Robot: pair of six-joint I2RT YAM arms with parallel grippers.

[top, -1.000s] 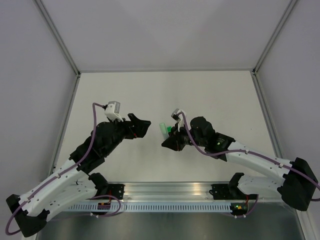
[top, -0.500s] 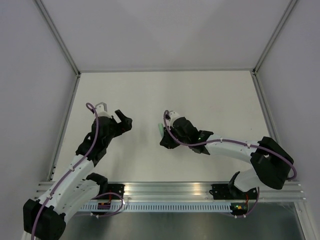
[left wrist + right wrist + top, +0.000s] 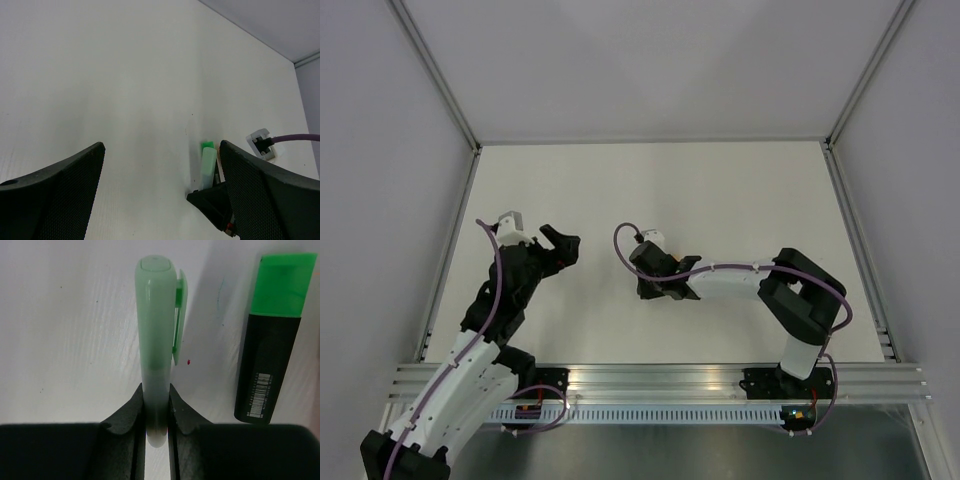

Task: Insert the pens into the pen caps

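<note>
a: where's the pale green pen (image 3: 156,315)?
b: pinched by its tail in my right tool (image 3: 156,415), long axis pointing to 12 o'clock over the counter (image 3: 75,315).
a: and the other arm?
b: my left tool (image 3: 162,145) gapes wide, empty, farther off. a black pen (image 3: 270,360) lies parallel at 2 o'clock, green cap (image 3: 282,285) on.

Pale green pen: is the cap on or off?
On. The pen wears a clipped cap at its far end; the right gripper holds the other.
</note>
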